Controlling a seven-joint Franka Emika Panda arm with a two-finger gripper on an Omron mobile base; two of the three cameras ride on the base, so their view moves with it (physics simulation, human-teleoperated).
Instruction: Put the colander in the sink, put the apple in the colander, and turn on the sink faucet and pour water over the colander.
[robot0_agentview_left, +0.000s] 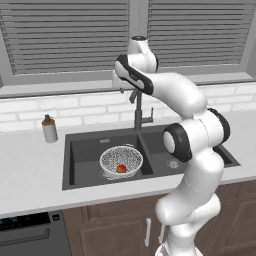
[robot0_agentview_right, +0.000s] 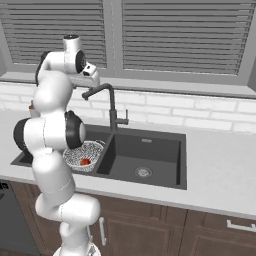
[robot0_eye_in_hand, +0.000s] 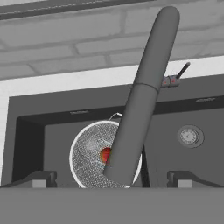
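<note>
I count one colander (robot0_agentview_left: 121, 160) in sink's (robot0_agentview_left: 80, 145) left basin, one apple (robot0_agentview_left: 121, 169) inside; gripper (robot0_eye_in_hand: 111, 177) wide, above.

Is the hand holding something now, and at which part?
Nothing. The hand is open above the faucet; the apple lies in the colander.

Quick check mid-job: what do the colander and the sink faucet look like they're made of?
Colander: looks like fine perforated metal or mesh, speckled white-grey, with a smooth pale rim; enamel or plastic can't be ruled out. Sink faucet: dark grey with a matte, even surface and no bright reflections, likely coated metal, though the render leaves that open.
</note>
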